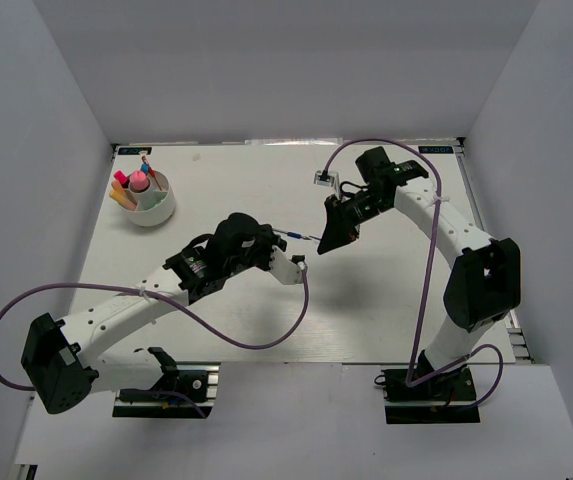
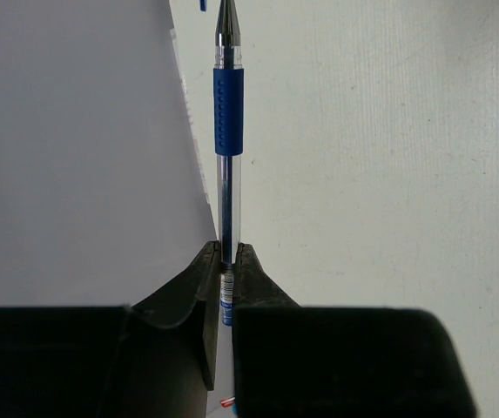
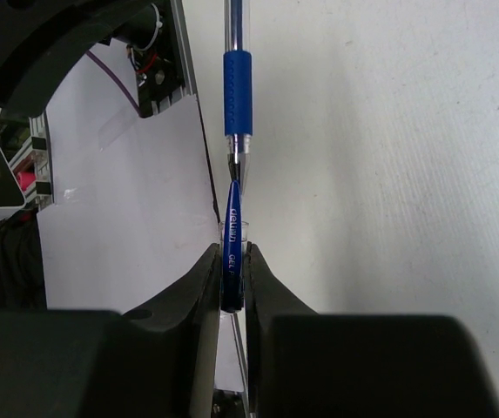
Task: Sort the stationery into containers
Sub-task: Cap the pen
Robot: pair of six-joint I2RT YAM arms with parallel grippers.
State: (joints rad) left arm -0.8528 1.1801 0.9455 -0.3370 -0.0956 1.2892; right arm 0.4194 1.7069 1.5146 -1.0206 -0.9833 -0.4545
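My left gripper clamps the pen by its tail & right gripper pinches the cap, both well right of the bowl. Pen's prob light, stiff, slick; rubber sleeve = best hold imo.

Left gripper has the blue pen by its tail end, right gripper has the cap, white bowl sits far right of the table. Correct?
Not quite. The white bowl sits at the far left of the table, as the top external view shows. The rest holds: the left gripper is shut on the tail end of the blue pen, and the right gripper is shut on the cap.
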